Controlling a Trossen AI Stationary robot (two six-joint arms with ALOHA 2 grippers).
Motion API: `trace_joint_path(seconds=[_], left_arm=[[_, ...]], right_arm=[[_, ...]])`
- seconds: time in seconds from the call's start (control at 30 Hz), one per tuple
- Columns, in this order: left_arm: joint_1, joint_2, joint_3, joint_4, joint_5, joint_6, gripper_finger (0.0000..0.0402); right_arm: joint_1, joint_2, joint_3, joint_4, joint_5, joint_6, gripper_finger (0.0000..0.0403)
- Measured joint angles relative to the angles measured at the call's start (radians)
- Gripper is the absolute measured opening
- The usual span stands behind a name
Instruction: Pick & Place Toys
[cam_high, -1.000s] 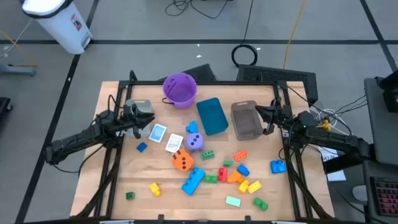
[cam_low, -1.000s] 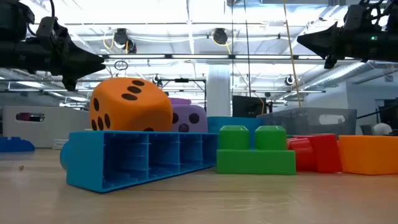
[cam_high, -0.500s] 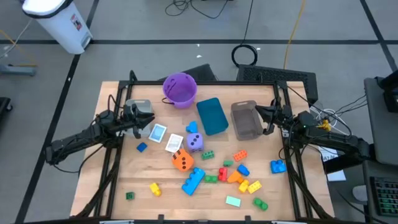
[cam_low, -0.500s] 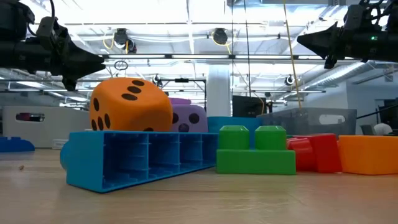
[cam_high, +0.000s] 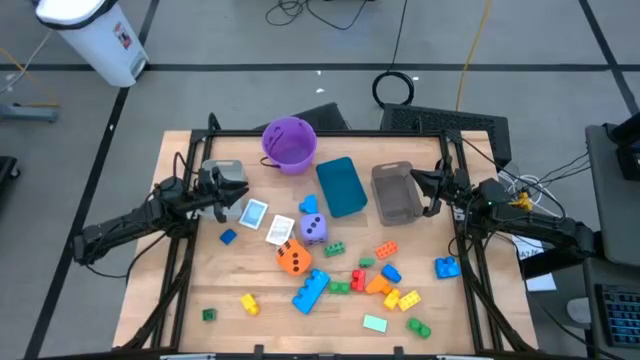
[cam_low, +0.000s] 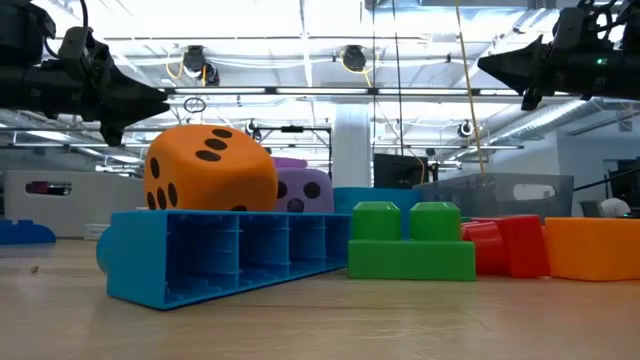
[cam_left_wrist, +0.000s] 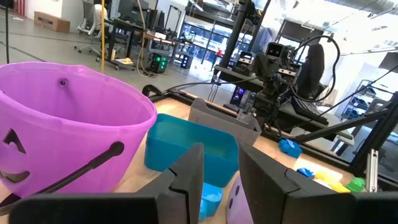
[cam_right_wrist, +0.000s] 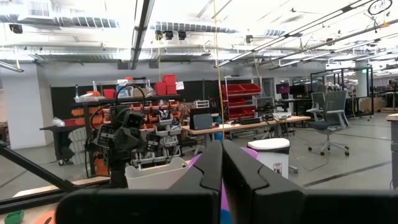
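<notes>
Left pincer (cam_high: 243, 193) hangs slightly spread and empty above the cards (cam_high: 267, 221), right pincer (cam_high: 418, 181) pressed together over the grey bin (cam_high: 396, 195).

From my overhead feed I see a grey floor (cam_high: 250, 40) crossed by dark tape lines, with a white bin (cam_high: 95, 35) at the far left and black and yellow cables (cam_high: 395, 85) trailing behind the wooden surface (cam_high: 180, 280). At table height the room opens into a large workshop: a white column (cam_low: 352, 140), ceiling beams with strip lights (cam_low: 300, 25). Further back I make out shelving with red storage bins (cam_right_wrist: 239, 93), workbenches (cam_right_wrist: 249, 127) and office chairs (cam_right_wrist: 333, 118).
</notes>
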Motion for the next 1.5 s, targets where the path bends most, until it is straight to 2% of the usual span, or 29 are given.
trace_joint_path(seconds=[0.53, 0.7, 0.87, 1.1, 1.27, 1.5], left_arm=[[0.0, 0.0, 0.0, 0.0, 0.0, 0.0, 0.0106], [0.0, 0.0, 0.0, 0.0, 0.0, 0.0, 0.0106], [0.0, 0.0, 0.0, 0.0, 0.0, 0.0, 0.0106], [0.0, 0.0, 0.0, 0.0, 0.0, 0.0, 0.0106], [0.0, 0.0, 0.0, 0.0, 0.0, 0.0, 0.0106], [0.0, 0.0, -0.001, 0.059, -0.007, -0.009, 0.0106]], right_arm=[[0.0, 0.005, 0.0, 0.029, 0.0, 0.004, 0.0004], [0.0, 0.058, 0.043, 0.01, 0.0, 0.084, 0.0004], [0.0, 0.179, 0.217, 0.024, 0.006, -0.005, 0.0004], [0.001, 0.41, 0.526, -0.154, -0.002, 0.005, 0.0004], [0.001, 0.574, 0.66, -0.2, -0.001, 0.165, 0.0004], [0.038, 0.764, 0.705, -0.148, -0.002, 0.485, 0.0004]])
